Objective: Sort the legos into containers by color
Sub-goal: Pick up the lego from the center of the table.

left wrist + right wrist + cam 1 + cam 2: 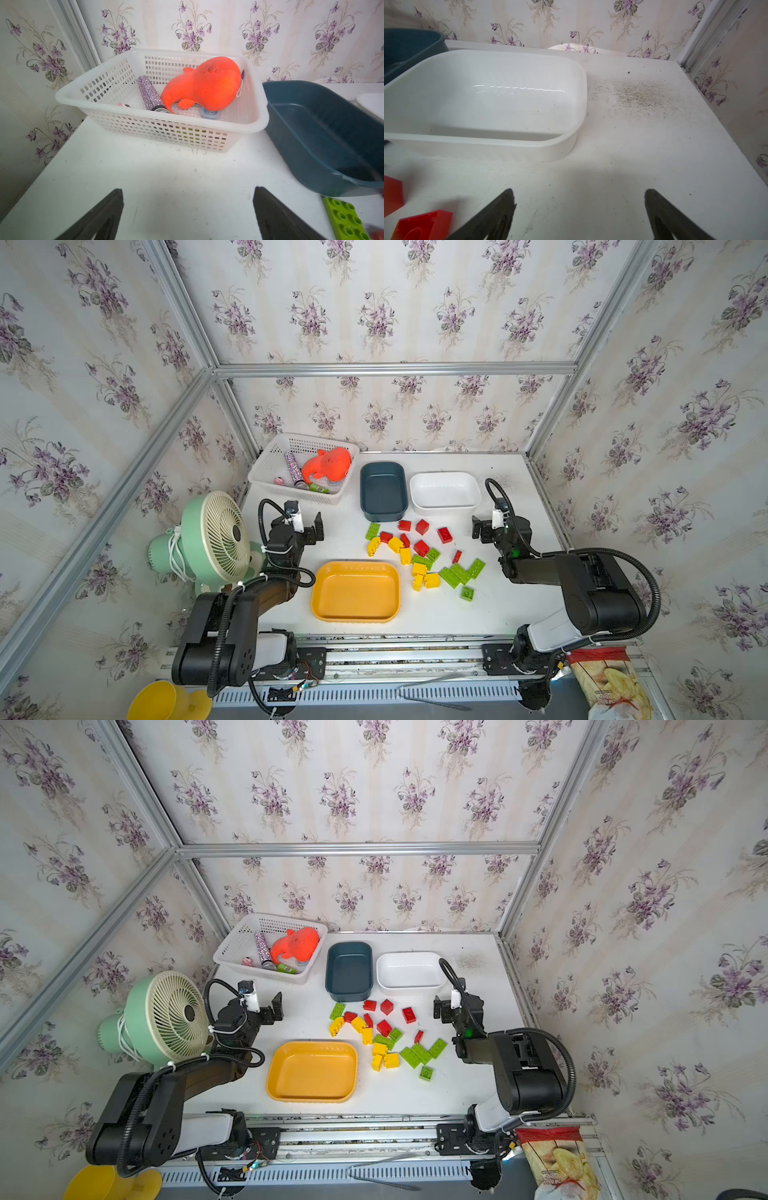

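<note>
Red, yellow and lime green legos (419, 556) (384, 1036) lie loose in a cluster on the white table, in both top views. Behind them stand the dark teal container (383, 489) and the white container (444, 489), both empty. The larger orange-yellow container (355, 593) sits empty in front, left of the pile. My left gripper (305, 518) (188, 190) is open over bare table left of the pile, facing the basket; a green lego (345, 218) lies beside it. My right gripper (490, 518) (579, 190) is open right of the pile, in front of the white container (483, 104), with red legos (423, 224) nearby.
A white lattice basket (266, 472) holding an orange toy (328, 464) stands at the back left. A green fan (216, 531) stands off the table's left edge. A yellow bowl (158, 701) and a snack bag (611, 684) lie below the front rail. Aluminium frame posts border the table.
</note>
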`<action>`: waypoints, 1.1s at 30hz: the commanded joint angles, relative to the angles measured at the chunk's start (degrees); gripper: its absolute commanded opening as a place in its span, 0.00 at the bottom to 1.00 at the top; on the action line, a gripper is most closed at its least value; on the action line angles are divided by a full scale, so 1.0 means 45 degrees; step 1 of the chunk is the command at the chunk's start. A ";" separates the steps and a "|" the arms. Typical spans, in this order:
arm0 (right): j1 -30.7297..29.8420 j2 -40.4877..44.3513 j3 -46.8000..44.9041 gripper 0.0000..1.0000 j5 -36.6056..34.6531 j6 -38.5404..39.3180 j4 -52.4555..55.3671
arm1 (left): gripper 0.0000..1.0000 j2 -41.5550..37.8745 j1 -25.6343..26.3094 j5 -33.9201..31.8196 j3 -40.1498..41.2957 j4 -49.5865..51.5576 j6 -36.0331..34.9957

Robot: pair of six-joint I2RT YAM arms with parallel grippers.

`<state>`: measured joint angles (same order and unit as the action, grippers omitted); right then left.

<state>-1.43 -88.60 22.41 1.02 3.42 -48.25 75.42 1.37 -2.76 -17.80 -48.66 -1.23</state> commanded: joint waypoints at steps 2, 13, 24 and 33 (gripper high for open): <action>-0.0004 0.0018 0.0006 1.00 0.0125 0.0060 -0.0578 | 0.99 0.0028 -0.0030 0.0145 -0.0067 -0.0280 -0.0145; 0.0006 -0.0004 0.0087 1.00 0.0125 0.0006 -0.0469 | 0.99 0.0041 -0.0113 0.0321 -0.0126 -0.0221 -0.0119; 0.0006 0.0019 0.0039 1.00 0.0145 0.0021 -0.0508 | 0.99 -0.0002 -0.0121 0.0339 -0.0067 -0.0240 -0.0117; 0.0008 0.0019 0.0067 1.00 -0.0067 -0.0037 -0.0508 | 0.99 -0.0001 -0.0109 0.0323 -0.0087 -0.0240 -0.0115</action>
<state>-1.41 -88.60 22.39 1.21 3.42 -48.27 75.50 0.84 -1.65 -17.96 -48.58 -1.21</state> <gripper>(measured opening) 0.998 0.994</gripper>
